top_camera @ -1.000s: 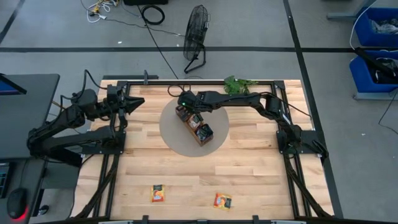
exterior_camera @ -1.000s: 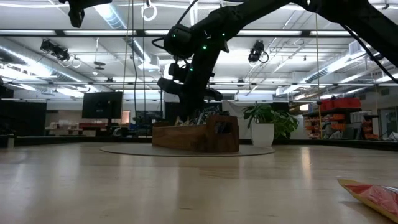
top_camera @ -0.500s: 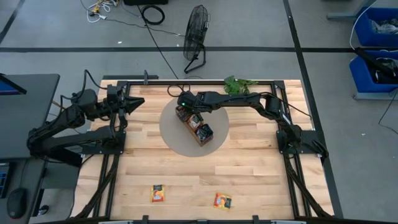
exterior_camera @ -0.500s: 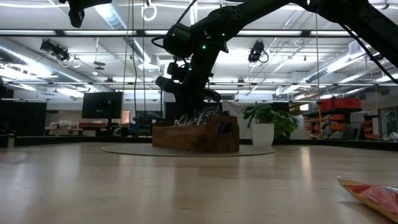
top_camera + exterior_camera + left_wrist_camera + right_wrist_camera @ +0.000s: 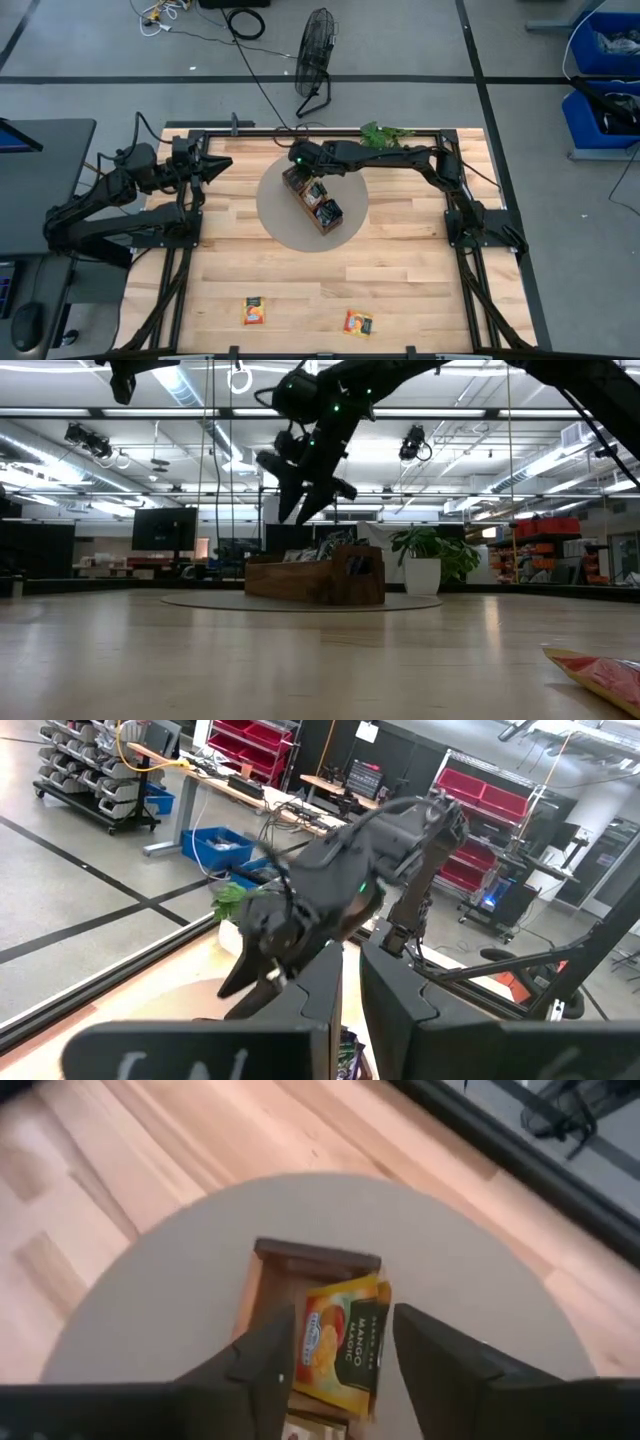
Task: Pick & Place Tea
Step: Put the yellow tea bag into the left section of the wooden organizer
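Left arm: parked over the table's left edge, well apart from the tray; left gripper (image 5: 215, 167) points toward the middle, its two fingers (image 5: 395, 990) nearly together with only a thin slit between, nothing in them.
Loose sachets: two orange-yellow tea sachets lie flat on the near part of the wooden table (image 5: 420, 280), one (image 5: 254, 310) left of the other (image 5: 358, 322), well apart from the tray. In the low view the edge of one shows at the lower right (image 5: 600, 665).
Round mat (image 5: 275, 215): grey disc at the table's middle, under the tray.
Wooden tray (image 5: 312, 203): brown, set diagonally on the mat; sachets stand in its compartments.
Mango sachet (image 5: 345, 1345): orange-yellow, in the tray's end compartment, seen between the right fingers.
Right gripper (image 5: 305, 165): above the tray's far end, lifted clear of it in the low view (image 5: 300, 505); jaws spread apart, holding nothing.
Plant (image 5: 385, 135): small green one at the table's far edge, beside the right arm.
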Robot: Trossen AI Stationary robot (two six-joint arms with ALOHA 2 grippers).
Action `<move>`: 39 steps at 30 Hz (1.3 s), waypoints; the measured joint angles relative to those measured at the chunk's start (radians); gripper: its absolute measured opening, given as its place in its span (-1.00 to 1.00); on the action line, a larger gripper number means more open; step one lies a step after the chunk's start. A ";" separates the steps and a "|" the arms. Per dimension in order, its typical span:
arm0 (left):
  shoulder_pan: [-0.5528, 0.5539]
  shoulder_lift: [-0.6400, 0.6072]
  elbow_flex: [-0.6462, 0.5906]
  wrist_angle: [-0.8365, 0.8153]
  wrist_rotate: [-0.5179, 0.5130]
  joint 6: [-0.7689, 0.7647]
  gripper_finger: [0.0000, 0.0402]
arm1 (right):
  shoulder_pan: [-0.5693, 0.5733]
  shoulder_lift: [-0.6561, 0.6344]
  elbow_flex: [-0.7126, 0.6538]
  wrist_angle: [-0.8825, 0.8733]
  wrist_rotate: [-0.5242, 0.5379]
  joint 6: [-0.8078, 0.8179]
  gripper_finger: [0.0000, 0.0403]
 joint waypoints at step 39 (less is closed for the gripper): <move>-0.214 0.152 0.000 -0.346 0.458 -0.079 -0.12 | 0.180 -0.269 0.001 -0.001 -0.187 -0.194 -0.07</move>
